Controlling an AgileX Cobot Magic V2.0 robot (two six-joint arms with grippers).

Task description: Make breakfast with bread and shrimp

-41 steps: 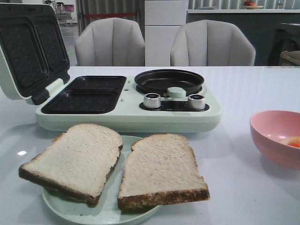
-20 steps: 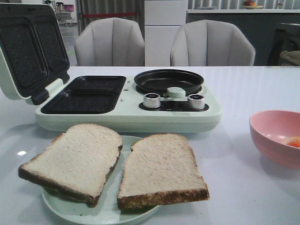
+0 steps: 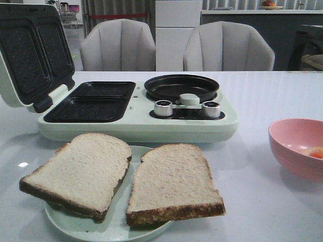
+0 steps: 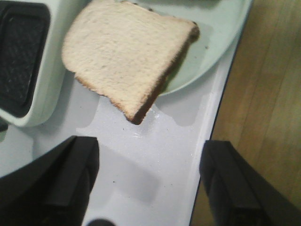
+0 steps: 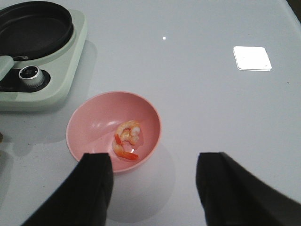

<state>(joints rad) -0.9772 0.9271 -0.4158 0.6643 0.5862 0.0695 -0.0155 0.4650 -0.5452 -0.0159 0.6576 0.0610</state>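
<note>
While both end effectors hang partly open, empty: left end effector [image 4: 148, 181] above worktop [image 4: 141, 155] beside bread [image 4: 124, 49] overhanging plate [image 4: 211, 47]; pinch overhang. Shrimp [image 5: 127, 139] in pink bowl [image 5: 87, 127], right end effector [image 5: 155, 188] just short.

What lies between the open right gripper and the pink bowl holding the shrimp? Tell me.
Nothing but bare white table: in the right wrist view the right gripper hangs open beside the pink bowl of shrimp.

Open pale-green breakfast maker [image 3: 136, 126], pale plate [image 3: 101, 227], pink bowl [image 3: 298, 146] on white table [image 3: 267, 96]
</note>
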